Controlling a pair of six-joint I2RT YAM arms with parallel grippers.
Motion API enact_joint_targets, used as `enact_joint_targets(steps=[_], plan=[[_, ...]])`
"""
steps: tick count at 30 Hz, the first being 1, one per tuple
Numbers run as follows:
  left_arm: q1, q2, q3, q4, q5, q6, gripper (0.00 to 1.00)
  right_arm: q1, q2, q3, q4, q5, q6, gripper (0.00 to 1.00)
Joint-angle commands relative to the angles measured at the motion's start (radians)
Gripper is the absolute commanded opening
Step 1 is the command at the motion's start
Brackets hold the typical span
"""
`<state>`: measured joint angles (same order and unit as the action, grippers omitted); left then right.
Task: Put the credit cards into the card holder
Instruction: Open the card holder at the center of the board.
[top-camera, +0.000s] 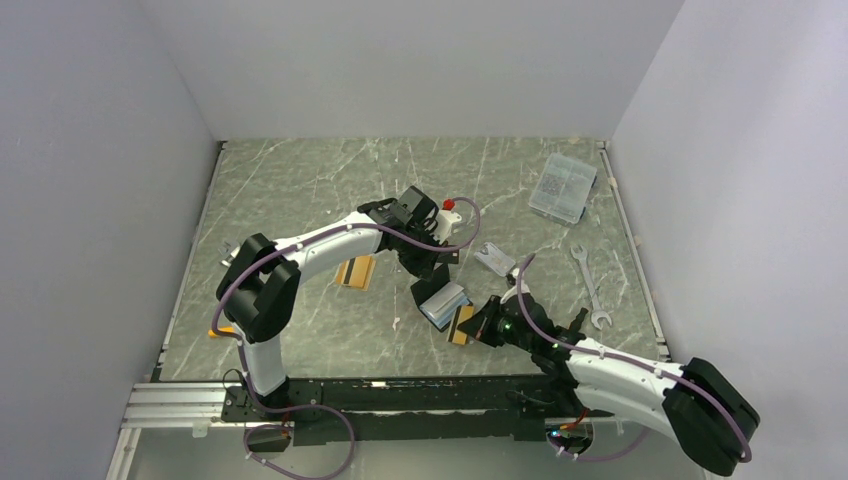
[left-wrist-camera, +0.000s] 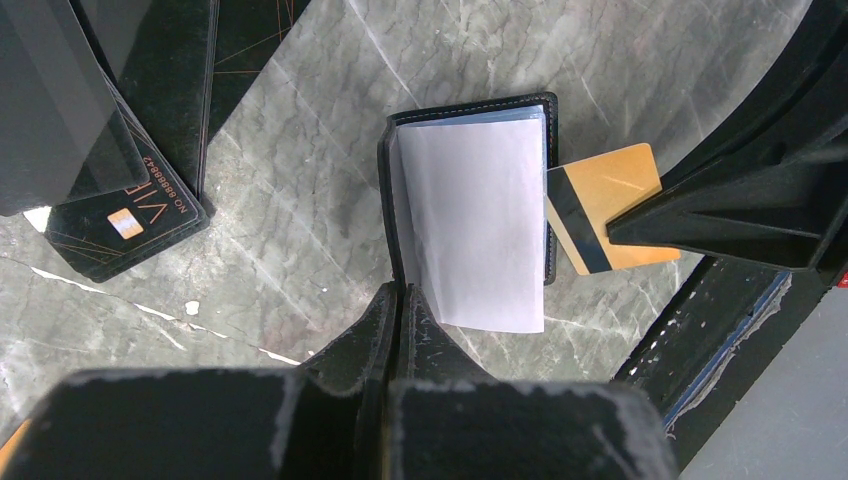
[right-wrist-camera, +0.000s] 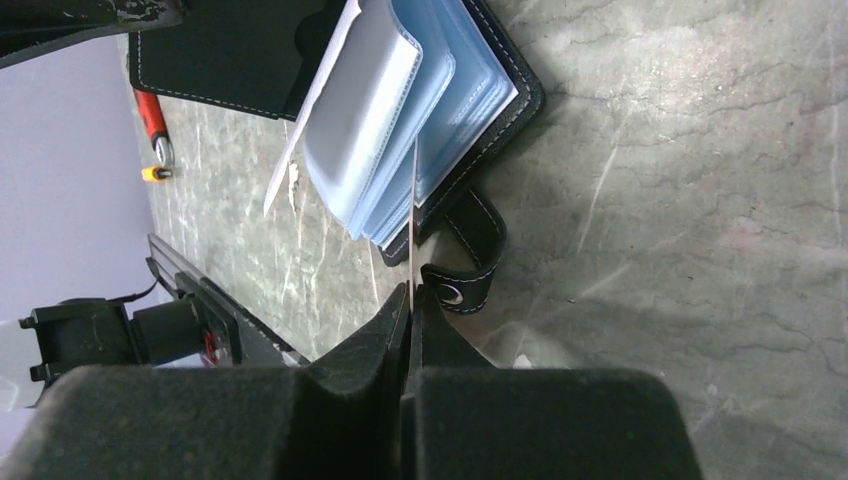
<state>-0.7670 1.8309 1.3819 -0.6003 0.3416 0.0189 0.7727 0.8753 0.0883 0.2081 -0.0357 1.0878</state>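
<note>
Two pairs of jaws meet at the card holder (top-camera: 443, 303), which lies open near the middle of the bench (top-camera: 300, 180), somewhat toward its near edge. We see the left jaws clamped on its black cover (right-wrist-camera: 230, 50), while the right jaws pinch the gold card (left-wrist-camera: 610, 205), its leading end at the blue sleeves (right-wrist-camera: 460, 90). We judge it could slip between sleeves instead of into a pocket, or push the holder from the left grip, if driven in crooked.

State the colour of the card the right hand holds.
Orange-gold card with a black stripe; clearest in left wrist view.
</note>
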Motion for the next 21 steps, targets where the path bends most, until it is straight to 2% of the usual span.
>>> enact_joint_targets(steps=[1, 7, 15, 18, 21], plan=[[0.003, -0.002, -0.001, -0.006, 0.005, 0.017, 0.00, -0.003, 0.023, 0.044, 0.052, -0.008, -0.032, 0.00], [0.003, -0.005, -0.001, -0.007, 0.004, 0.016, 0.00, -0.003, 0.004, 0.049, -0.012, -0.019, -0.023, 0.00], [0.003, -0.007, -0.003, -0.006, 0.004, 0.017, 0.00, -0.006, -0.193, 0.037, -0.257, -0.010, -0.027, 0.00], [0.003, -0.003, 0.001, -0.005, 0.006, 0.014, 0.00, -0.008, -0.206, 0.040, -0.256, 0.000, -0.034, 0.00], [0.002, 0.001, 0.006, -0.009, 0.006, 0.013, 0.00, -0.013, -0.142, 0.048, -0.214, -0.005, -0.038, 0.00]])
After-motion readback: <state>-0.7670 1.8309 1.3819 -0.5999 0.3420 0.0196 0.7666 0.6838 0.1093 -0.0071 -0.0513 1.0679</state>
